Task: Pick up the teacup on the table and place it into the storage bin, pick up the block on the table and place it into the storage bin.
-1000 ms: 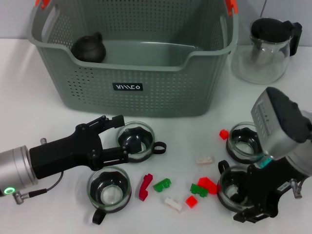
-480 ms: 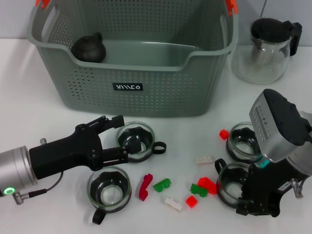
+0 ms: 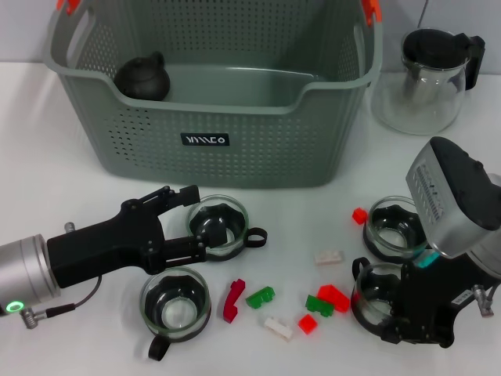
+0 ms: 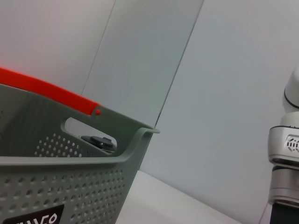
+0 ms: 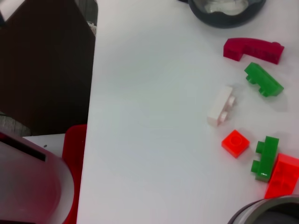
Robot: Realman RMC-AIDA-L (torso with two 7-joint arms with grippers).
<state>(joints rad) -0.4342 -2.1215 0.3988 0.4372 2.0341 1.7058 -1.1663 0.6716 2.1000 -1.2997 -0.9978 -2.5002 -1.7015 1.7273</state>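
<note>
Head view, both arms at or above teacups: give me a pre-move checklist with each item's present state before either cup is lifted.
1. Left gripper at its teacup: not ok, it hovers above the cup.
2. Left fingers closed on the glass: not ok, they are wide open.
3. Right gripper at the near right teacup: ok, it sits at the cup's right edge.
4. Right grip firm: cannot tell, the wrist hides the fingers.
5. Storage bin has room: ok, only a dark round pot in its far left corner.
6. Blocks beside the right cup: not ok, a red block lies against it.
</note>
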